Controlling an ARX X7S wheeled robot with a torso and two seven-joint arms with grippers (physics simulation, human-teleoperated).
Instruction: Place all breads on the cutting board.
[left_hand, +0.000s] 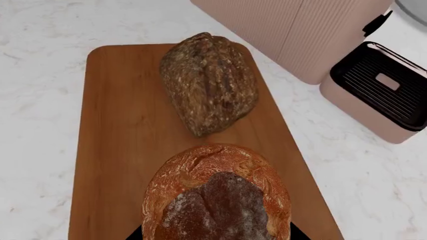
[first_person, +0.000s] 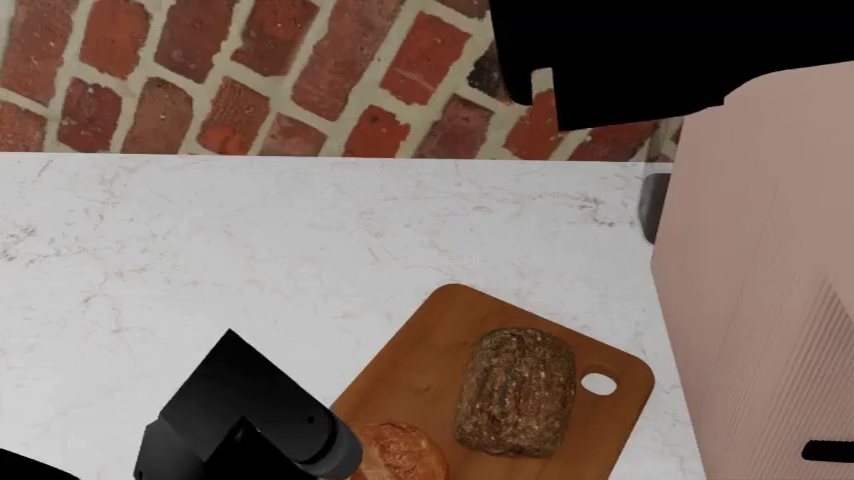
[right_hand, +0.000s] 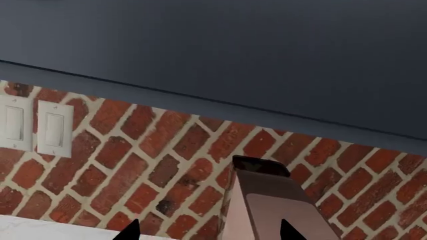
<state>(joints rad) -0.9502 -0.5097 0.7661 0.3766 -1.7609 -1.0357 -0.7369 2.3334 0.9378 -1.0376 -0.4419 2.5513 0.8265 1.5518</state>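
The wooden cutting board lies on the white marble counter, and in the head view it is at the front, right of centre. A dark brown speckled loaf lies on its far half, also seen in the head view. A round reddish-orange bread is over the board's near end, between the jaws of my left gripper; only the black fingertips show on each side of it. In the head view this bread sits at the left gripper's tip. My right gripper is open and empty, raised toward the brick wall.
A tall pink appliance stands right of the board, close to its corner with the hole. Its black-grilled part shows in the left wrist view. The brick wall backs the counter. Light switches are on the wall.
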